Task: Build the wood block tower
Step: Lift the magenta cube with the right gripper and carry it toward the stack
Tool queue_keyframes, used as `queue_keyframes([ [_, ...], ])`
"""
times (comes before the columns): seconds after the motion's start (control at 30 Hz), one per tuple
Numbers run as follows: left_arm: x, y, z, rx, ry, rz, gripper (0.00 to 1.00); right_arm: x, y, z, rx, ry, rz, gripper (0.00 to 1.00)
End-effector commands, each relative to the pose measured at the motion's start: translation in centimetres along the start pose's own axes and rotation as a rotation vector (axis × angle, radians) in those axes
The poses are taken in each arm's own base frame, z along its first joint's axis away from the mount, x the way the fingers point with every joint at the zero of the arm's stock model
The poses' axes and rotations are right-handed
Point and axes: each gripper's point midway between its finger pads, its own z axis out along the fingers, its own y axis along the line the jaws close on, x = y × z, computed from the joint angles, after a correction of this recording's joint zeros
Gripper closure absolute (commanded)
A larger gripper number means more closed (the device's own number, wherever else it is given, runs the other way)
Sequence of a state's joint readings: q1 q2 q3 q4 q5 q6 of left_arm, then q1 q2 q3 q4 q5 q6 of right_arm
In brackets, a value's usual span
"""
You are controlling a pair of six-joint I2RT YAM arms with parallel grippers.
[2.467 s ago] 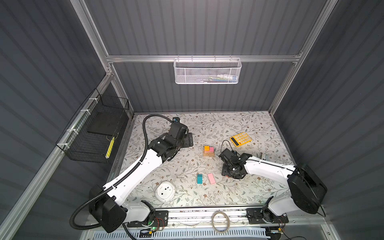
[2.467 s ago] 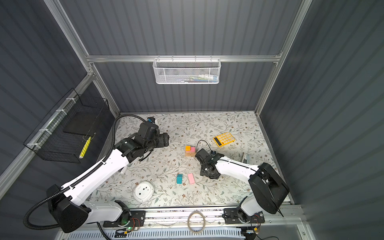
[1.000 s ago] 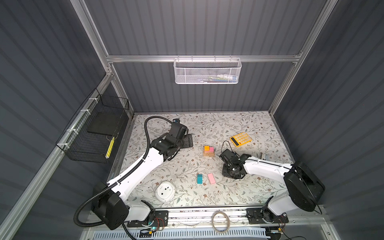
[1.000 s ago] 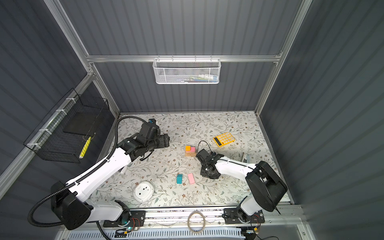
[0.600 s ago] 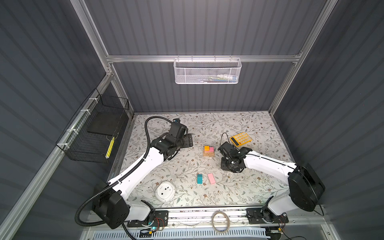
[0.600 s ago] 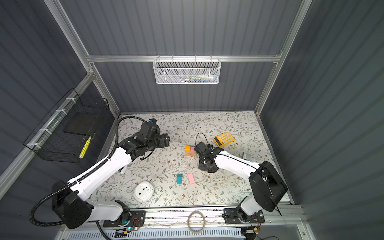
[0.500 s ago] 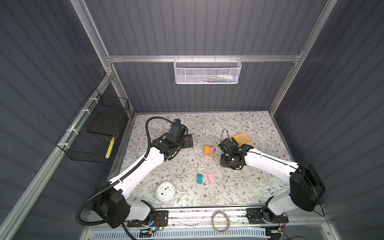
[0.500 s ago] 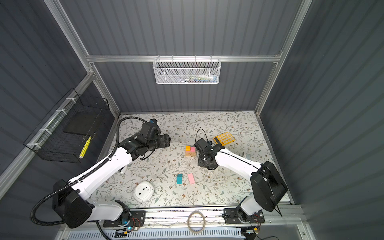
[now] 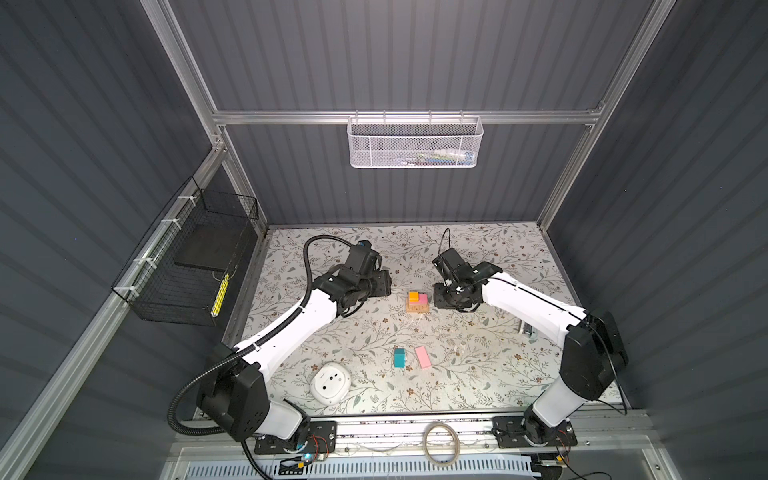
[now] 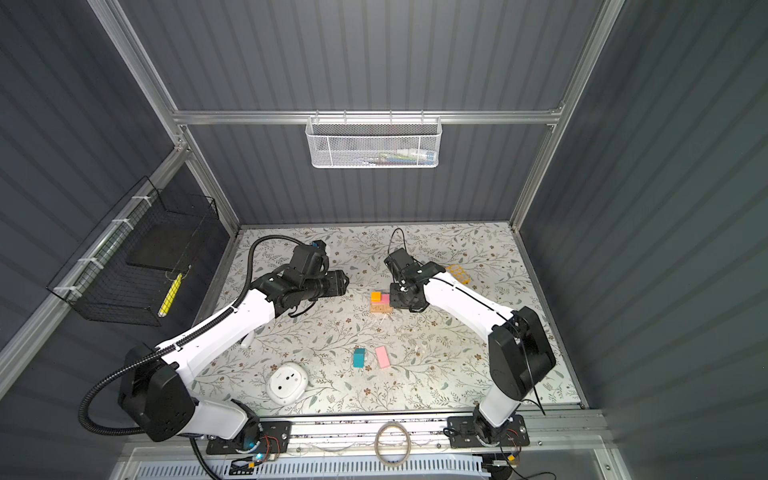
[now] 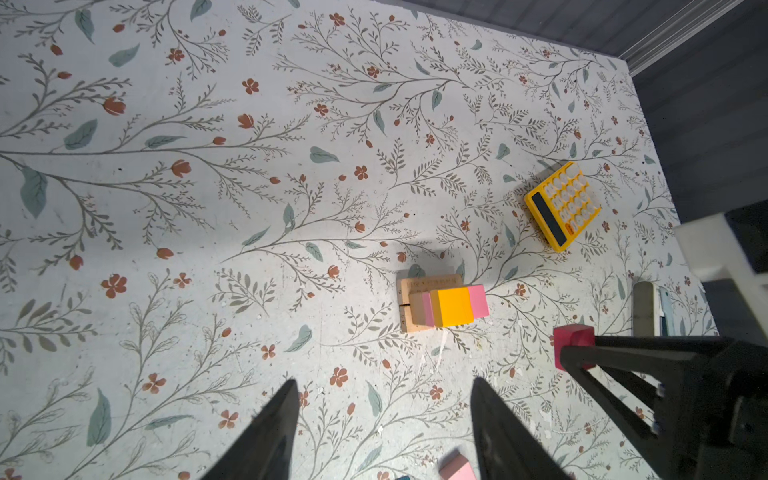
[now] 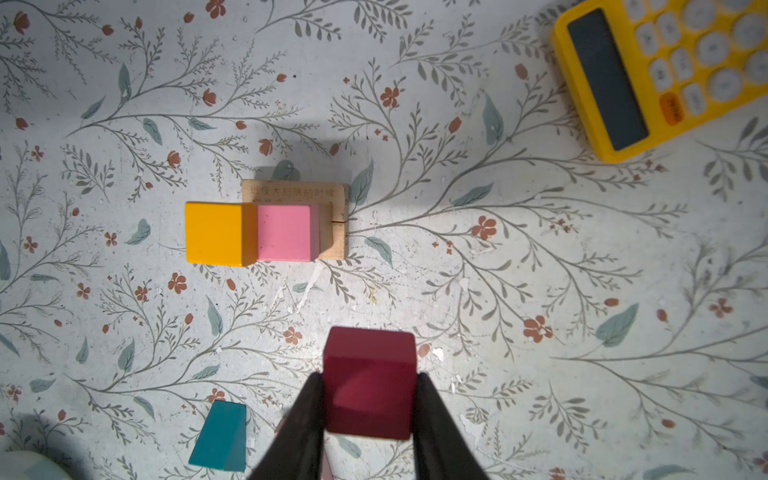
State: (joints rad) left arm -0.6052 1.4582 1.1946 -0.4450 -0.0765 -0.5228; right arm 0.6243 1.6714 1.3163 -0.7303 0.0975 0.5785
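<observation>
A black wire basket [image 9: 174, 307] holds a dark slab [image 9: 208, 251] and yellow stick [image 9: 220, 291]; the white mesh basket [image 9: 374, 145], unclear small items [image 9: 444, 157]. The left gripper [image 11: 385, 382] gapes empty; the right gripper [image 12: 369, 376] clamps the red cube [image 12: 369, 353] beside the mid-table tower [image 9: 417, 302].

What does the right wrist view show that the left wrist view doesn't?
Only right wrist: a close-up of the right gripper pinching the red cube from both sides, plus the whole teal block. Only left wrist: the left gripper, open and empty, and the back wall. Both: the tan base, pink slab and orange cube piled together, and the yellow calculator.
</observation>
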Motion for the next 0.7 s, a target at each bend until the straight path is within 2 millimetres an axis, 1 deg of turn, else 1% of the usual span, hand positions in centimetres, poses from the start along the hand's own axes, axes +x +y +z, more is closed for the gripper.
queue_keyframes([
  [0.0, -0.3, -0.5, 0.7, 0.031, 0.005, -0.024, 0.37, -0.4, 0.4, 0.0, -0.007, 0.014, -0.034, 0.71],
  [0.17, 0.0, -1.0, 1.9, 0.048, 0.04, -0.035, 0.42, -1.1, 1.2, 0.6, -0.027, 0.022, -0.044, 0.72],
  [0.3, 0.3, -0.5, 2.5, 0.018, 0.06, -0.036, 0.45, -1.7, 1.8, 1.0, -0.038, 0.019, -0.047, 0.73],
  [0.67, 0.3, 0.1, 2.3, -0.016, 0.051, -0.024, 0.47, -2.4, 2.9, 2.0, -0.059, 0.027, -0.047, 0.74],
])
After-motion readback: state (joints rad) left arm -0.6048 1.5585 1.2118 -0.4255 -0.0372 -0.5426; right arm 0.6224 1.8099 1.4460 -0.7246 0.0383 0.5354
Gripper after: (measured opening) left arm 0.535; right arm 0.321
